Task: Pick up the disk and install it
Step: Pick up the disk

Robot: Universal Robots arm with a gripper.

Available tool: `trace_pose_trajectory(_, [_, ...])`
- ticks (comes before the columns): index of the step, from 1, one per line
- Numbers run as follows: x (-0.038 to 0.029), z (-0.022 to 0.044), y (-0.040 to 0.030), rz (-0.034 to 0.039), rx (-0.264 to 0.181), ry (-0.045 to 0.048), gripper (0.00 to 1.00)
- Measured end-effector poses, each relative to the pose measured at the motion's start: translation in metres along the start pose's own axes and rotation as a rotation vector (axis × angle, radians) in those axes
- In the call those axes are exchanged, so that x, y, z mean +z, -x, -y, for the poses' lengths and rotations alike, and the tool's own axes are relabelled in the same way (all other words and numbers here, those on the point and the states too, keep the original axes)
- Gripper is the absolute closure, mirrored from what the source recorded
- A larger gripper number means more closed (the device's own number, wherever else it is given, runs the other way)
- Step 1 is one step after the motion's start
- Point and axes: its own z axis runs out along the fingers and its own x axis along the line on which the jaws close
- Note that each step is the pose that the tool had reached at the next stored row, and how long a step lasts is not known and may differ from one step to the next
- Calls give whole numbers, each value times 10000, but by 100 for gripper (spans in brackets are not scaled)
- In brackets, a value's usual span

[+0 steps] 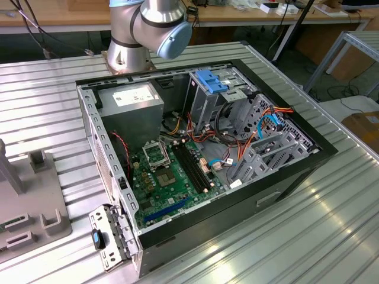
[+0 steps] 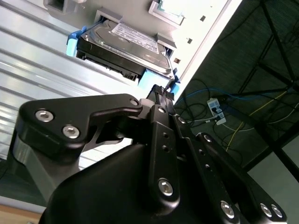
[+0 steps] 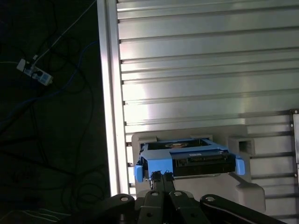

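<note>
At the wrist cameras, gripper (image 2: 161,90) (image 3: 161,176): black linkage arms run out to two narrow fingers, seen in both wrist views.
Fingers (image 2: 158,100): clenched, their tips pressed side by side with nothing between them.
Gripper tips and disk: the tips stand just at the near edge of the disk, by one blue rail; contact cannot be judged.
Disk (image 2: 126,44) (image 3: 187,156): flat silver-grey drive standing on its edge, label face to the side, seated in a grey holder well apart from the computer case.
Blue rails (image 3: 139,171): plastic strips along the disk's two short sides, their ends jutting out at the near corners.
Holder (image 3: 243,189): pale grey block with raised posts; it cradles the disk and rests on the table close to the table's edge.
Table (image 3: 187,70) (image 1: 331,236): ribbed aluminium top that bears the holder and the case.
Floor cables (image 3: 46,93): loose blue and dark leads and a white power strip (image 2: 216,109) beyond the table edge.
Computer case (image 1: 237,207): black tower lying on its side, cover off, in the middle of the exterior view.
Case contents: green circuit board (image 1: 172,177), grey power supply box (image 1: 131,100), and a grey drive cage topped by a blue latch (image 1: 210,80).
Slotted grey block (image 1: 35,201): on the table at the exterior view's left.
Arm base (image 1: 145,29): silver joint with a blue cap, mounted behind the case.
</note>
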Motion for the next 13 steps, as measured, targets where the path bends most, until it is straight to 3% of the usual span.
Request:
trace_pose_trajectory(9, [0,0,2,-2,-142,-1,89])
trace_pose_trajectory(10, [0,0,2,-5,-297,-3,89])
trace_pose_trajectory(12, [1,0,2,-25,-1366,-17,89])
trace_pose_trajectory(13, [1,0,2,-29,-1577,-19,89])
